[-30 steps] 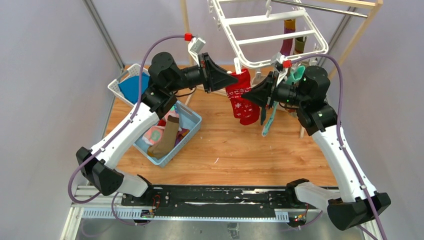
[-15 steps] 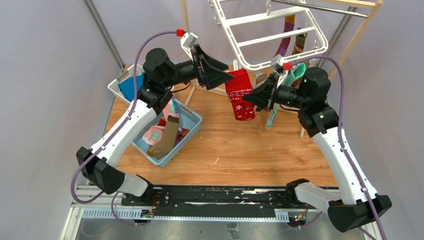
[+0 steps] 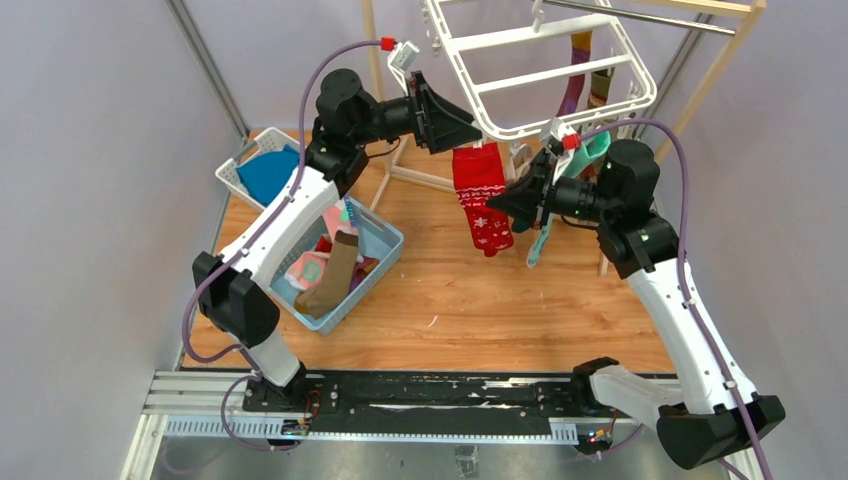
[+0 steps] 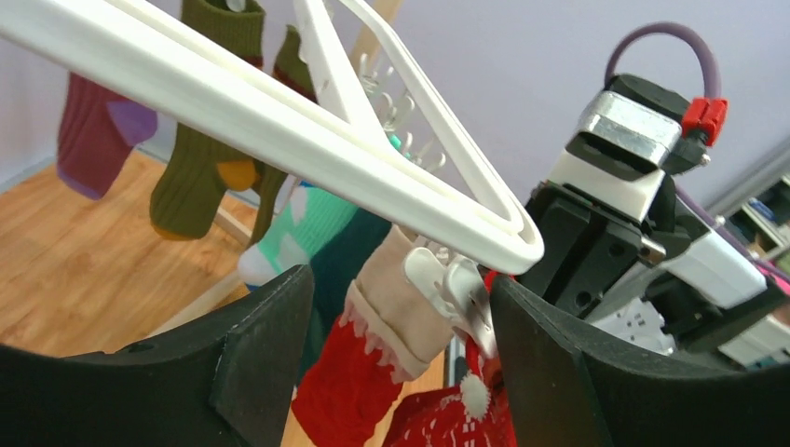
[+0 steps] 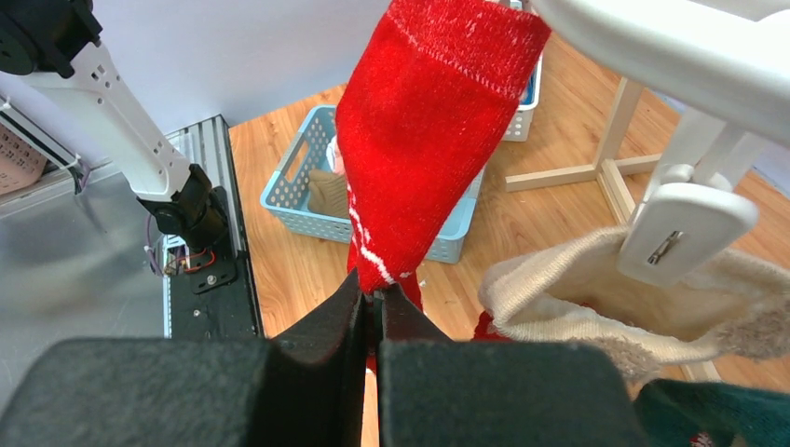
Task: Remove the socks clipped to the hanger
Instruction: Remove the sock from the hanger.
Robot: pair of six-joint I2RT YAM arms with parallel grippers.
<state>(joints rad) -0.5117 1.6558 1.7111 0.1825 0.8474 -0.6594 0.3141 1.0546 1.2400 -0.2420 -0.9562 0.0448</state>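
The white hanger [image 3: 545, 75] hangs tilted above the table, with socks clipped along its far edge. A red patterned sock [image 3: 482, 195] dangles from its near corner. My right gripper [image 3: 494, 203] is shut on this red sock [image 5: 424, 140] low down, the cloth pinched between the fingers [image 5: 331, 326]. My left gripper [image 3: 462, 120] is open at the hanger's corner. Its jaws straddle a white clip [image 4: 456, 284] that holds the red patterned sock [image 4: 396, 312] without touching it. Purple [image 4: 88, 140], olive [image 4: 200, 158] and mint [image 4: 307, 223] socks hang behind.
A blue basket [image 3: 388, 252] with loose socks stands on the left of the wooden table. Behind it a white basket [image 3: 232, 172] holds a blue cloth. A wooden rack [image 3: 705, 85] with a metal rod [image 3: 640, 15] carries the hanger. A second clip [image 5: 685, 228] grips a cream cuff.
My left gripper has opened and moved from the red sock's top to the hanger's corner clip. My right gripper has closed fully on the red sock and hardly moved.
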